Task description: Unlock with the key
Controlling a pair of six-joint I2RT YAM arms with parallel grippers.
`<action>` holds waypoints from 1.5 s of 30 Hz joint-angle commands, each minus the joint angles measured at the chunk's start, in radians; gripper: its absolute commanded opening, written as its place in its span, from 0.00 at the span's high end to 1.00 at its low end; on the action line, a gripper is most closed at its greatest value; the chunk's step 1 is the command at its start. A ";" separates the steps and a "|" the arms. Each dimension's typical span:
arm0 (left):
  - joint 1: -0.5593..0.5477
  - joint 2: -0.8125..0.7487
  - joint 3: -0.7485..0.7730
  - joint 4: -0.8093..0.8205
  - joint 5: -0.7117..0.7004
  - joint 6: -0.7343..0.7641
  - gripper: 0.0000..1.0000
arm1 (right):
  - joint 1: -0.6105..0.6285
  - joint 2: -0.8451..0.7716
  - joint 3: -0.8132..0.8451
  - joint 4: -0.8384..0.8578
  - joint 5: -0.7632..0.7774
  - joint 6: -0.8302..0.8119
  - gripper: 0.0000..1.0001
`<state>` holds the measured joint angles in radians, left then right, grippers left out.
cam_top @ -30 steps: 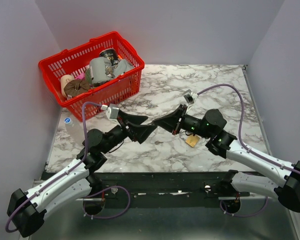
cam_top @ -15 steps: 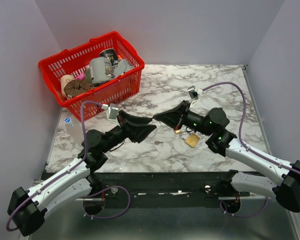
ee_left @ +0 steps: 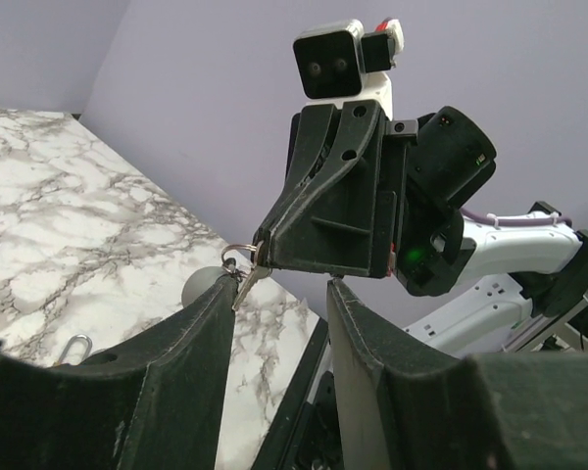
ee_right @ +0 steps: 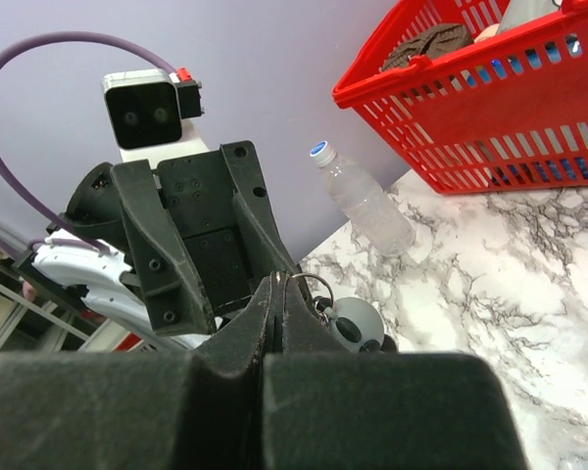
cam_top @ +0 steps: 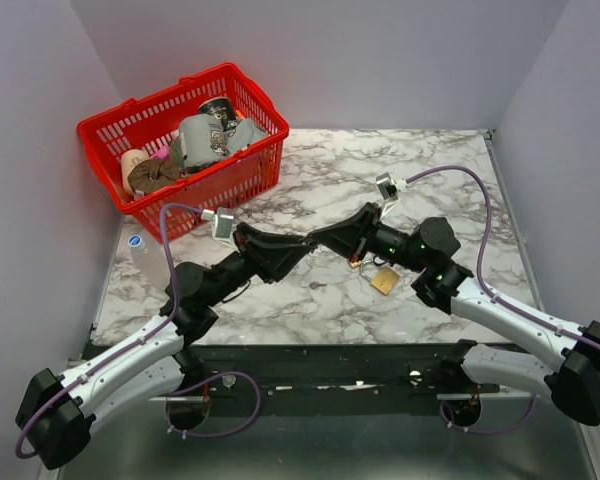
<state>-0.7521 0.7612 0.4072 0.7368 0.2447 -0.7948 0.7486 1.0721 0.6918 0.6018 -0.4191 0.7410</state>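
Marble table (cam_top: 430, 190), red basket (cam_top: 242, 178) at the far left. Both arms meet tip to tip in mid-air above the slab.

Right gripper (ee_right: 277, 286): clenched flat on the head end of the key (ee_left: 248, 286). The split ring (ee_left: 237, 252) pokes out beside the tips. The key is off the table, pinched there.

Left gripper (ee_left: 282, 286): jaws parted, gripping nothing.

Left wrist view: the blade hangs below the right tips, its long axis slanting down, tip toward the table. It lies just beside the inner face of the finger (ee_left: 201, 333) on the view's left side; I cannot tell whether they touch. The key therefore sits off-centre in the gap, not squarely between the pads.

I judge this a hand-over. The left arm needs no shift toward the blade before pinching.

Brass padlock (cam_top: 384, 281) lies on the slab under the right arm.
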 commanded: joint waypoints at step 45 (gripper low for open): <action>0.059 0.141 0.203 -0.751 0.742 0.394 1.00 | 0.005 -0.023 0.104 -0.751 -0.512 -0.563 0.58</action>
<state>-0.6975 0.8989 0.5945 -0.0059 0.9100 -0.4248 0.7353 1.0222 0.7662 -0.1181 -0.8612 0.2073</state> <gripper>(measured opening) 0.009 0.437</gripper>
